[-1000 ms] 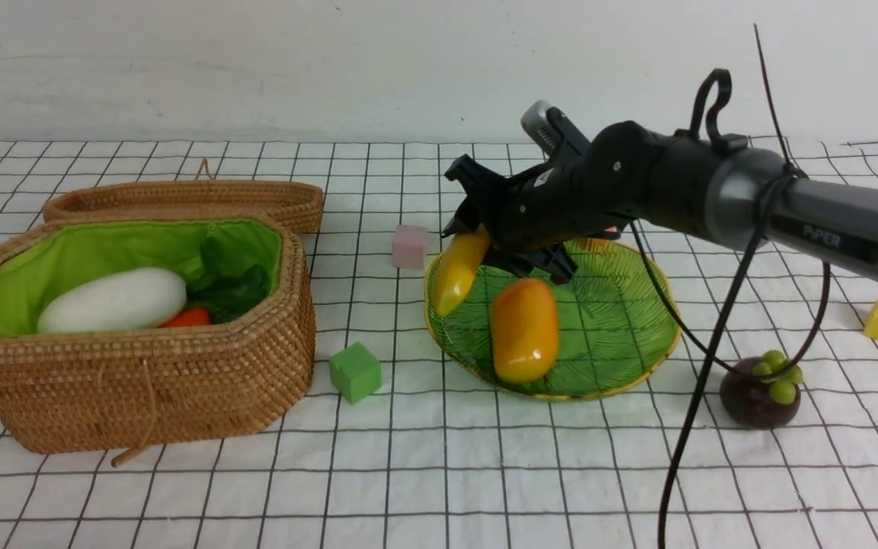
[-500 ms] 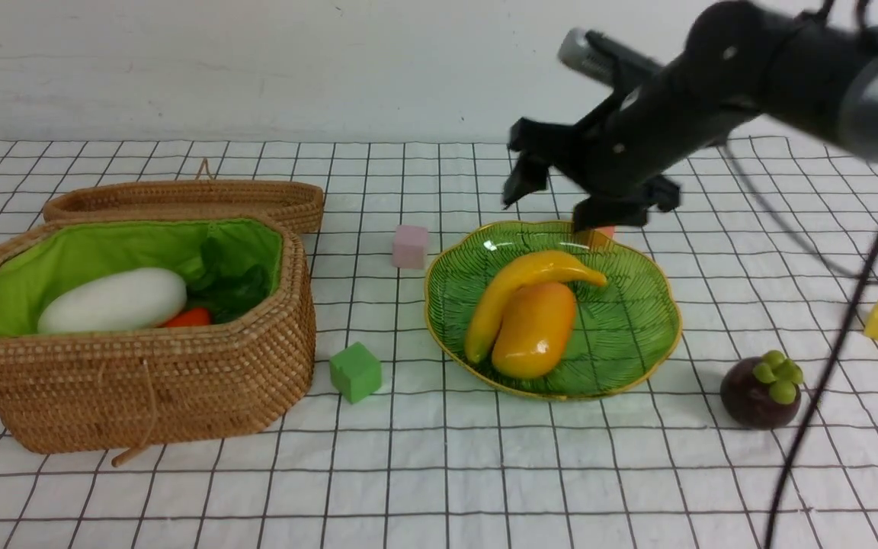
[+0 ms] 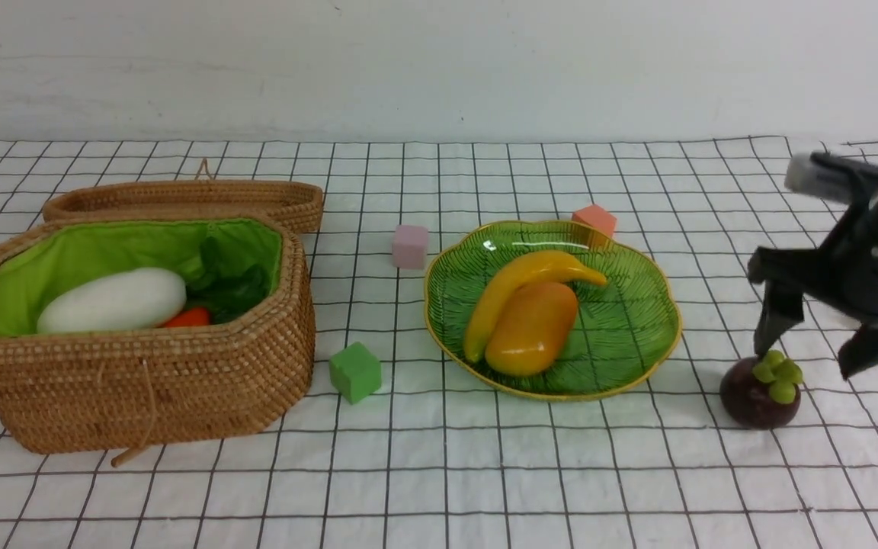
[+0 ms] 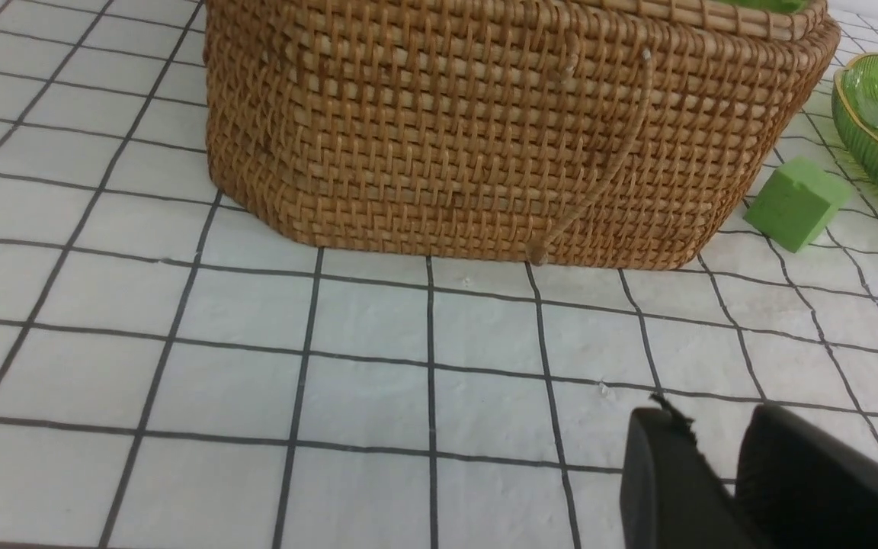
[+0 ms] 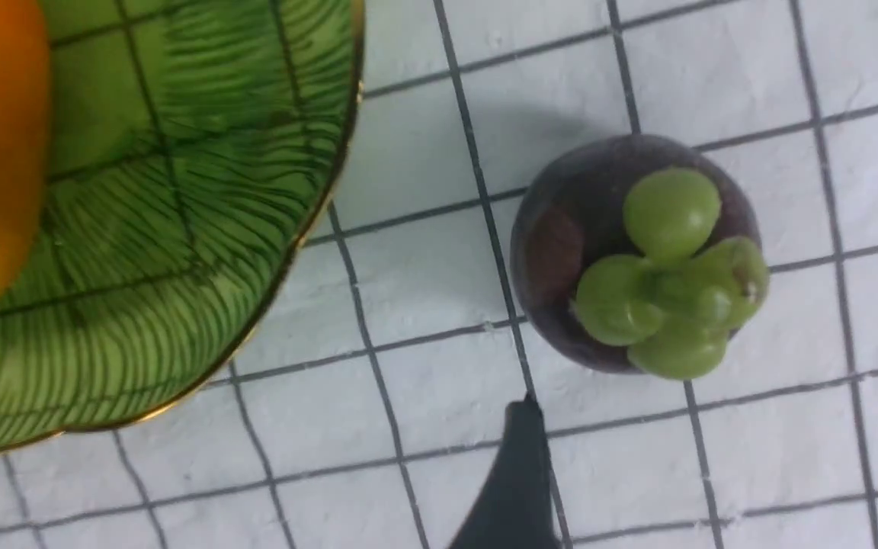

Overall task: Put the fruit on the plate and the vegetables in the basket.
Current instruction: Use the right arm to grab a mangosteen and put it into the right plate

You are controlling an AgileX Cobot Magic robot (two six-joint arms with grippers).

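Right gripper (image 3: 809, 354) hangs with jaws spread wide, grasping nothing, just above the mangosteen (image 3: 759, 393), which sits on the cloth at the plate's (image 3: 637, 358) four o'clock. Banana (image 3: 519, 293) and mango (image 3: 532, 329) lie touching on the plate (radish (image 3: 113, 301) in the basket (image 3: 142, 389)). Left gripper (image 4: 721, 488): nearly clenched, empty.

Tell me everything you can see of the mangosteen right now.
The mangosteen is a round, dark purple toy fruit with a smooth, slightly glossy skin and a cap of pale green knobs on top. It stands upright on the white gridded cloth, off the green plate, on its right and nearer the camera, with a gap of cloth between. Nothing touches it but the cloth. The right gripper hangs just above it, fingers spread wide, not yet around it.
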